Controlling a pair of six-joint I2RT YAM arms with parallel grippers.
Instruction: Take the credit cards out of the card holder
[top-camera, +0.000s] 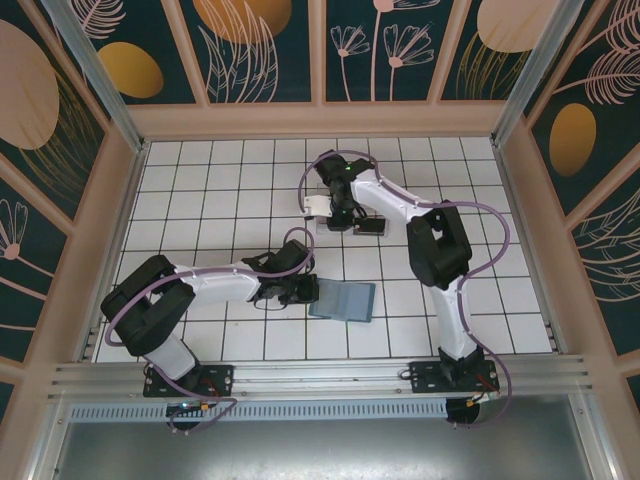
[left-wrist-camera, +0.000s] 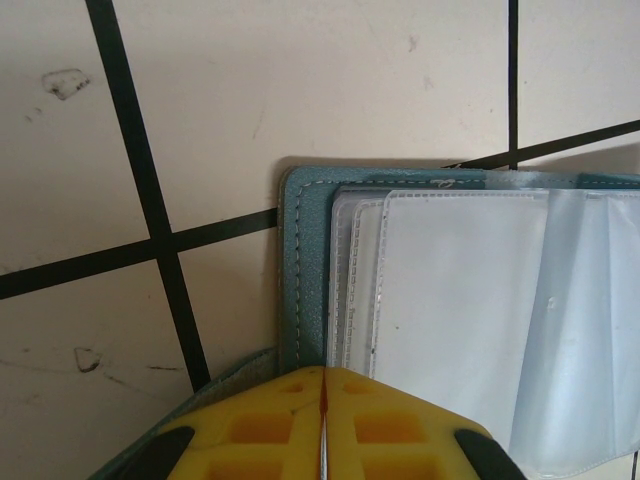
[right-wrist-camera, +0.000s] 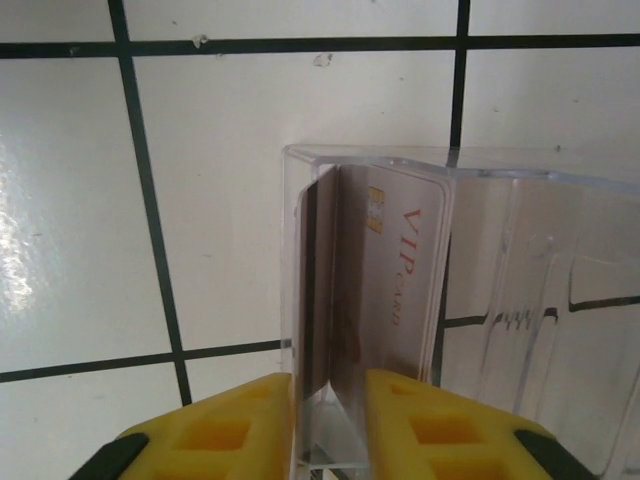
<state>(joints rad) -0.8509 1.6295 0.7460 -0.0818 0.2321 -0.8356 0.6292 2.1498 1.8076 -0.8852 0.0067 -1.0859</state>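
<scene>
**Near field.** Closest to the arm bases, you find the left end effector (top-camera: 297, 290) lying low over the tiled table (top-camera: 220, 190). It sits at the left edge of the card holder (top-camera: 345, 300). The holder lies flat with its inside facing up, just right of that end effector and meeting it.

In the left wrist view, the yellow fingers (left-wrist-camera: 400, 430) are pressed together with only a hairline seam between them, at the near edge of the holder. A strip of teal cover curls up beside the left finger. You cannot tell whether any layer is pinched in the seam. Beyond the fingertips, the teal border frames a stack of clear sleeves (left-wrist-camera: 460, 300) stitched along their edge.

**Far field.** Well apart from the holder, the right end effector (top-camera: 345, 213) points down at mid-table over the clear tray (right-wrist-camera: 540, 260).

In the right wrist view, its fingers (right-wrist-camera: 430, 430) stand narrowly parted, one on each side of the tray's left slot. A greyish card (right-wrist-camera: 395, 280) lettered "VIP card", with a gold mark near its top, stands on edge in that slot. Its near end lies in the gap between the fingers, and you cannot tell whether either finger touches it. A dark band (right-wrist-camera: 320, 280) runs along the card's left side, and you cannot tell whether it is a second card.
</scene>
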